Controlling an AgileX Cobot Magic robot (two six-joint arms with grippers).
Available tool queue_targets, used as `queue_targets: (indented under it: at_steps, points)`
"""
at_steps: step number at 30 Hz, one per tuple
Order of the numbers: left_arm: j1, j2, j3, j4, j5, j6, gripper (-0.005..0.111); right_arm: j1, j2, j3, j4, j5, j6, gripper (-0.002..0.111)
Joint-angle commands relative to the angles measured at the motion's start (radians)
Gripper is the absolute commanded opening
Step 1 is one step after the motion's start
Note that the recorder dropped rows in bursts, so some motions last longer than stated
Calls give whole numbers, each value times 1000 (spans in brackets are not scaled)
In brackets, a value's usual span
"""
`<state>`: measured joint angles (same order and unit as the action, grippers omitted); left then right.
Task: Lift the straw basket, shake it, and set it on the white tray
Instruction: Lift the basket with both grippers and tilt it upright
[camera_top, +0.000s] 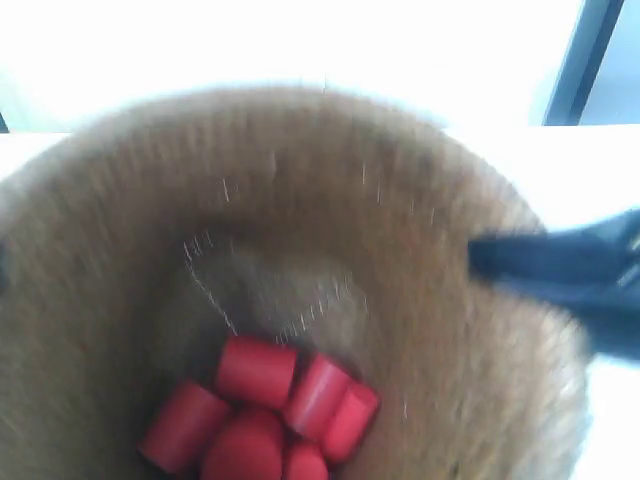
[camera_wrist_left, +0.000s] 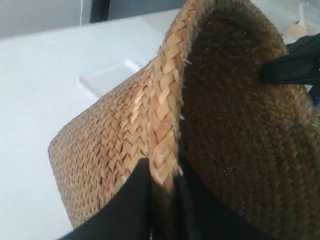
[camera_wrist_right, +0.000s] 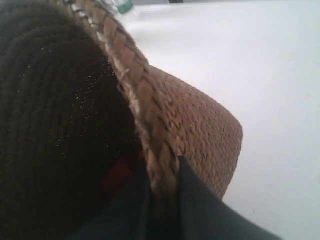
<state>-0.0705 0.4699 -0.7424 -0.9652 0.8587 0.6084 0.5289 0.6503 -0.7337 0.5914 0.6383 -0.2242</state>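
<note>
The straw basket (camera_top: 300, 200) fills the exterior view, blurred and held close to the camera, off the table. My left gripper (camera_wrist_left: 162, 185) is shut on its braided rim (camera_wrist_left: 167, 110), one finger outside the wall and one inside. My right gripper (camera_wrist_right: 162, 185) is shut on the rim (camera_wrist_right: 135, 85) on the opposite side; its dark finger (camera_top: 560, 262) shows at the exterior view's right and as a dark finger (camera_wrist_left: 292, 65) in the left wrist view. The white tray (camera_wrist_left: 107, 77) lies on the table beyond the basket, only part of it showing.
Several red cylinders (camera_top: 262, 412) lie heaped in the basket's bottom; a red patch (camera_wrist_right: 117, 172) shows inside in the right wrist view. The white table (camera_wrist_left: 35, 100) spreads under the basket. A dark post (camera_top: 588, 55) stands at the back.
</note>
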Motion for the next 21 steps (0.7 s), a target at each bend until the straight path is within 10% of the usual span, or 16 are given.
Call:
queue_targets:
  at_steps: [1,7,13,17,21]
  points:
    - [-2,-16,-148,36,5,-53,0,-1,-52,-103,-88,-6,56,0]
    - [-2,0,155,-100,-140,79,0,-1,-8,181,-90,-245,71,0]
    - [0,7,-124,-50,-54,45,0,-1,-54,-141,-105,26,76,0]
    - [0,29,184,-65,-175,78,0,-1,-8,159,-88,-217,83,0]
    - [0,38,-141,-58,-36,46,0,-1,-23,-154,-108,15,87,0]
